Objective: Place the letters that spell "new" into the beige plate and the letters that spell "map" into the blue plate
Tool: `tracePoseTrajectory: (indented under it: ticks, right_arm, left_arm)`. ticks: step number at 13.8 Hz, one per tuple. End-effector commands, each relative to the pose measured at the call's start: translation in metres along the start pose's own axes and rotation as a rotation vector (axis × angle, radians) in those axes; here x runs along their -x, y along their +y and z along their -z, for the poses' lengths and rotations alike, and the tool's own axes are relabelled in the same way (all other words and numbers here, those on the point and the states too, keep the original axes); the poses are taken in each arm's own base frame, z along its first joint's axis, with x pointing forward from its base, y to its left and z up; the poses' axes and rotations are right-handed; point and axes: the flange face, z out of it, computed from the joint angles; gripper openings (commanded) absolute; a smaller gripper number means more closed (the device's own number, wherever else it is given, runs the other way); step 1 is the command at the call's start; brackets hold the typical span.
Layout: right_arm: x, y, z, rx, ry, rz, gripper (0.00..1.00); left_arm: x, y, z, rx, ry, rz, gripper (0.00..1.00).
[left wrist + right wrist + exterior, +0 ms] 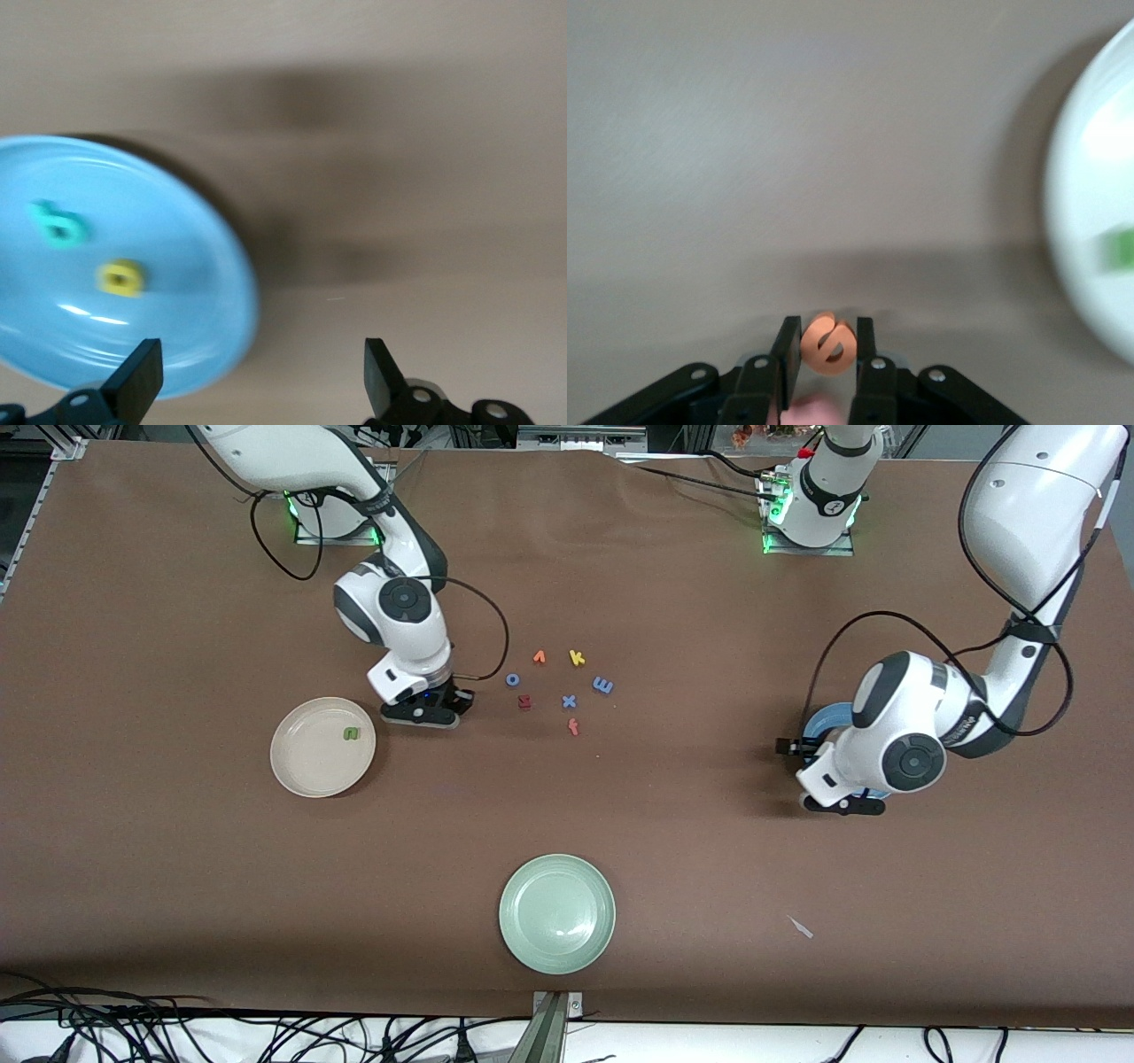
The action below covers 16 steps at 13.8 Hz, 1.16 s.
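The right arm reaches down from its base at the top of the front view, white links folded at the elbow, wrist turned straight down. Its black two-finger right gripper (440,707) sits low over the brown tabletop (177,602), just beside the round cream-beige plate (322,747). Its jaws are clamped on a small orange foam letter e (830,343), pinched between the two pads.

The left arm bends sharply at the elbow, its forearm sloping down toward the tabletop. The black left gripper (833,804) hangs above the rim of the round sky-blue plate (133,266), jaws spread wide with nothing between them.
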Motion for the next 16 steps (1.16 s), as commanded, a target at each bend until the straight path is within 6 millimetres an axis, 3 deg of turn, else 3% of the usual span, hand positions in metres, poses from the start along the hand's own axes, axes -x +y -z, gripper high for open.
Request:
tracePoseTrajectory:
  ticks: [1, 2, 5, 7, 9, 12, 14, 16]
  right_arm:
    - [-0.040, 0.070, 0.040, 0.082, -0.002, 0.171, 0.00]
    - [-0.049, 0.090, 0.046, 0.075, -0.002, 0.203, 0.00]
    - [-0.059, 0.140, 0.035, 0.077, 0.012, 0.282, 0.00]
    - [-0.047, 0.173, 0.010, 0.050, 0.058, 0.304, 0.00]
    - [-0.029, 0.186, -0.011, 0.016, 0.103, 0.294, 0.00]
    - [-0.028, 0.184, -0.013, 0.010, 0.109, 0.289, 0.48]
    - [-0.027, 0.184, -0.011, 0.011, 0.104, 0.276, 0.61]
    - [-0.024, 0.172, -0.007, 0.009, 0.085, 0.237, 0.64]
  left_arm:
    - [0.017, 0.046, -0.001, 0.084, 0.027, 0.172, 1.00]
    - [0.026, 0.067, -0.005, 0.106, 0.039, 0.230, 1.00]
    - [0.059, 0.119, -0.031, 0.182, 0.104, 0.352, 1.00]
    - [0.086, 0.157, -0.044, 0.195, 0.132, 0.431, 1.00]
    - [0.109, 0.202, -0.051, 0.209, 0.147, 0.579, 1.00]
    - [0.138, 0.250, -0.077, 0.194, 0.172, 0.761, 1.00]
    - [0.149, 0.273, -0.095, 0.205, 0.191, 0.864, 1.00]
    - [0.159, 0.289, -0.112, 0.197, 0.211, 0.899, 1.00]
